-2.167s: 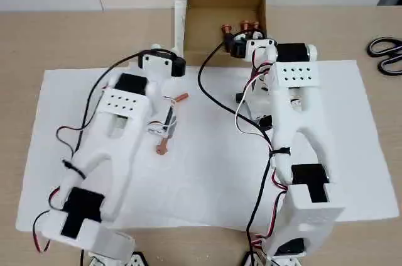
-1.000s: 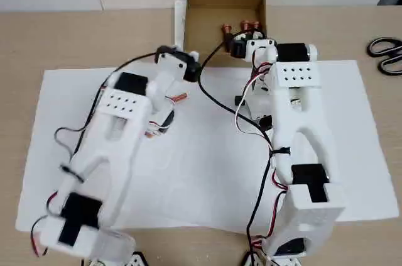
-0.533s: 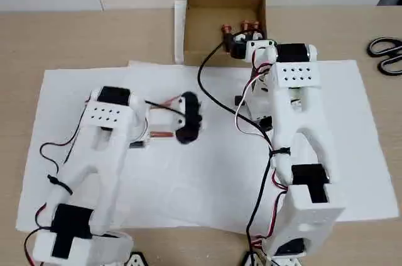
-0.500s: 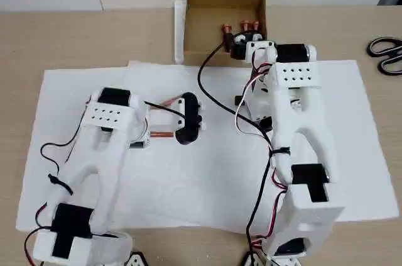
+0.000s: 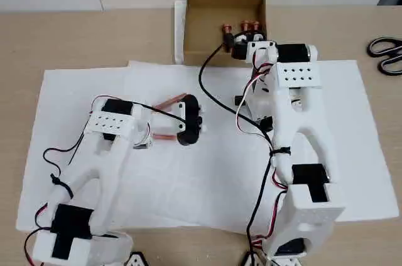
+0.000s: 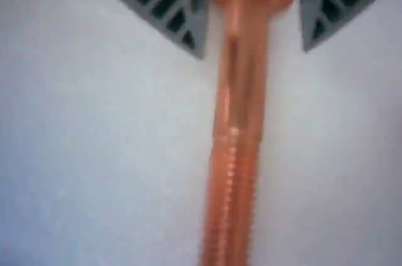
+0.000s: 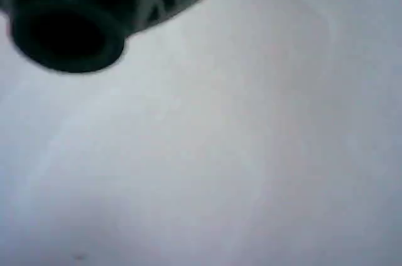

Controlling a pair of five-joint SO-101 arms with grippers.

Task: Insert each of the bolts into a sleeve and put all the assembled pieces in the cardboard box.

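Two white robot arms work over a white paper sheet [image 5: 207, 178] on a wooden table. At left, the left gripper [image 6: 251, 49] is open, its jaws on either side of the head of a copper bolt [image 6: 242, 127], whose threaded shank juts free over the sheet. At centre back, the cardboard box [image 5: 210, 36] holds several assembled pieces [image 5: 242, 26] in one corner. To the right, the right arm [image 5: 295, 90] leans over the paper; a black sleeve [image 7: 63, 36] sits close to its camera, open mouth showing, though whether it is gripped I cannot tell. Scissors [image 5: 384, 47] lie far right. The bolt looks light, rigid and slick, so holding the head and leaving the thread bare seems wise
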